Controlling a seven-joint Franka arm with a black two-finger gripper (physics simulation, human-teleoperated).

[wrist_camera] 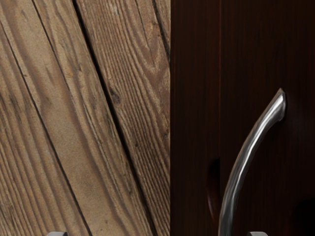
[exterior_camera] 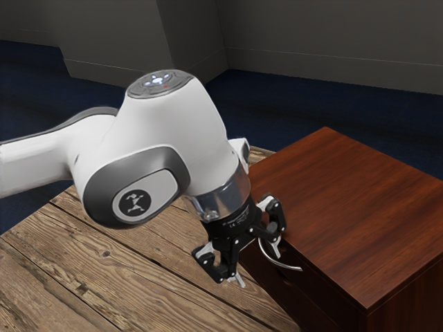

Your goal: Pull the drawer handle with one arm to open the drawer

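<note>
A dark red-brown wooden cabinet [exterior_camera: 346, 200] stands on the plank table at the exterior view's right. Its drawer front [exterior_camera: 280, 280] faces the arm and looks flush with the cabinet body. A curved silver handle [exterior_camera: 271, 253] arches off that front. My black gripper [exterior_camera: 257, 259] is right at the handle, open, with one finger on each side of the bar. In the wrist view the handle [wrist_camera: 246, 162] runs down between my fingertips [wrist_camera: 56, 233], close to the one over the drawer front [wrist_camera: 221, 73], with a gap on both sides.
The weathered plank table [exterior_camera: 104, 277] stretches out at the exterior view's left and under the hand; its boards [wrist_camera: 74, 123] show beside the cabinet in the wrist view. Grey walls [exterior_camera: 311, 34] and dark blue floor [exterior_camera: 332, 104] lie behind.
</note>
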